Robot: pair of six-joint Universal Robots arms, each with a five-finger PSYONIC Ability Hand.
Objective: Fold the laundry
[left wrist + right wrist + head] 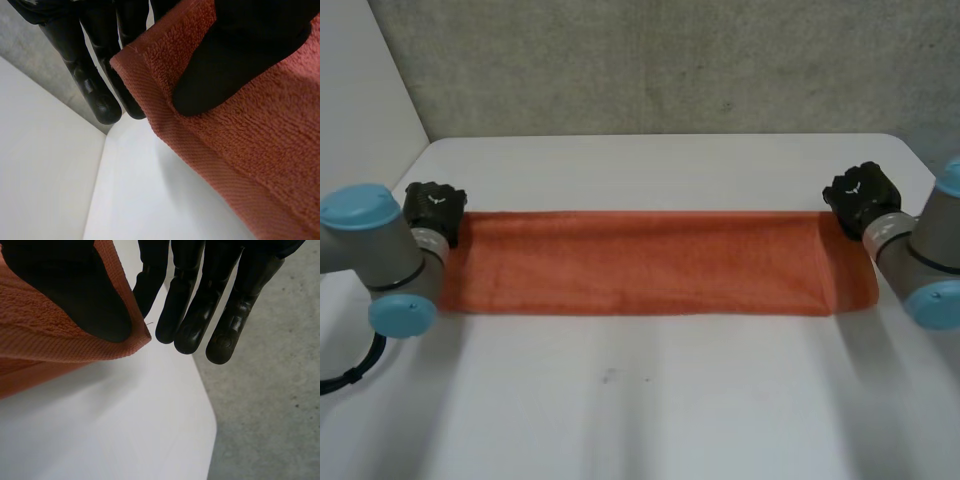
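An orange towel (640, 262) lies as a long strip across the white table (650, 400), stretched between my two hands. My left hand (435, 205) is at the towel's far left corner. In the left wrist view the thumb (235, 60) presses the towel (270, 150) corner against the fingers (100, 95) behind it. My right hand (860, 195) is at the far right corner. There the thumb (85, 295) pinches the towel (45, 345) hem against the straight fingers (200, 315). The right end of the strip looks doubled over.
A grey concrete wall (670, 60) stands behind the table's far edge, and a white panel (360, 90) borders the left side. The table's rounded right corner (212, 425) lies just past my right hand. Bare tabletop stretches in front of the towel.
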